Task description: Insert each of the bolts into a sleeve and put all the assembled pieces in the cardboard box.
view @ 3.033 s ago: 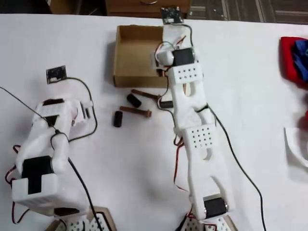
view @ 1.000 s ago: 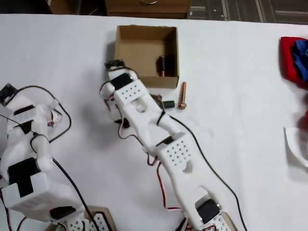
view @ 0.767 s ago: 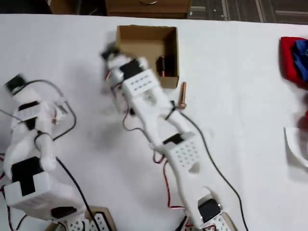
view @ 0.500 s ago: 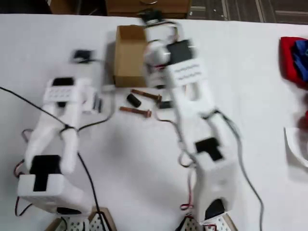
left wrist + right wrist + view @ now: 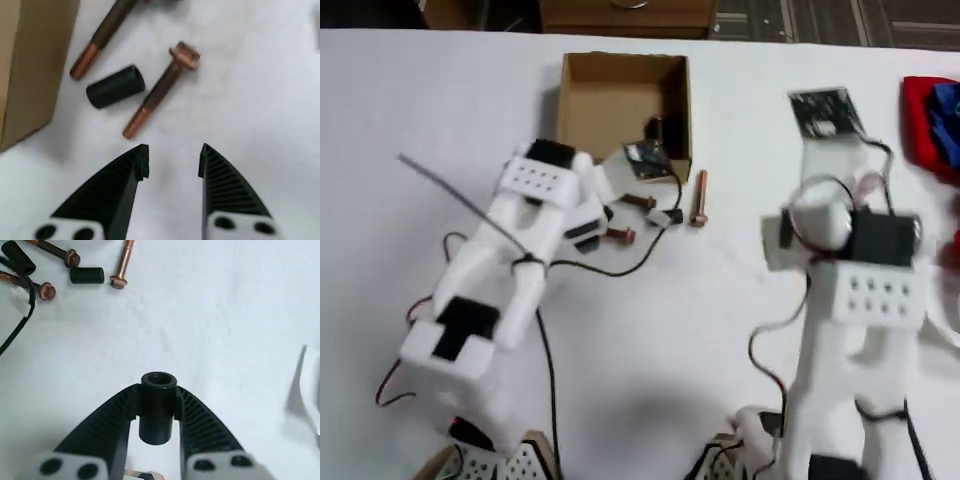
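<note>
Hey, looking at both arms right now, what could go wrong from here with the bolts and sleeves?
The left hand hangs open over a bolt that lies right beside a loose sleeve. Closing could nudge that sleeve or catch it along with the bolt. The right hand pinches the held sleeve near its fingertips, so pushing a bolt in might twist it or make it slip out.

We see a copper bolt (image 5: 160,90) and a black sleeve (image 5: 115,86) lying flat side by side near the open cardboard box (image 5: 568,110); a second sleeve (image 5: 157,407) stands upright, clamped in the right tool (image 5: 157,390).
</note>
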Available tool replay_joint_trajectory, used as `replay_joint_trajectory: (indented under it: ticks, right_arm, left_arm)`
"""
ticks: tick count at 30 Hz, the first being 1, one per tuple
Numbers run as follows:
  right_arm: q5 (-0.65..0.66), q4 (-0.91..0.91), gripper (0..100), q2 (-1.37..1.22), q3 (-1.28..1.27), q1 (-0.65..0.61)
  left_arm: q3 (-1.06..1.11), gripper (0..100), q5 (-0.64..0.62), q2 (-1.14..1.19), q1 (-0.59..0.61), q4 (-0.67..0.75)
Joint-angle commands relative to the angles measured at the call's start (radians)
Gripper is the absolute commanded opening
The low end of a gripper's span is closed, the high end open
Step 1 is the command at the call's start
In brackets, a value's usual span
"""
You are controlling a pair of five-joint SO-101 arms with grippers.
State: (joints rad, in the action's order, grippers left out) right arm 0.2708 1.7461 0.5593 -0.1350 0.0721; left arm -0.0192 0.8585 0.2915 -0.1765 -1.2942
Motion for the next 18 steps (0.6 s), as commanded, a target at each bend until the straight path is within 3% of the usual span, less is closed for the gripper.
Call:
replay_joint_trajectory:
  ticks: [1, 9, 18]
  right_arm:
    - [0.052, 0.008, 2.3, 0.102, -0.081, 0.082]
    - [0.143, 0.001, 2.3, 0.124, -0.144, 0.228]
    - [0.149, -0.004, 2.3, 0.122, -0.144, 0.268]
  left_arm:
    - [-0.160, 18, 0.011, 0.100, -0.034, -0.014]
    - [-0.493, 18, 0.015, 0.339, -0.115, -0.160]
    - [-0.674, 18, 0.055, 0.517, -0.120, -0.241]
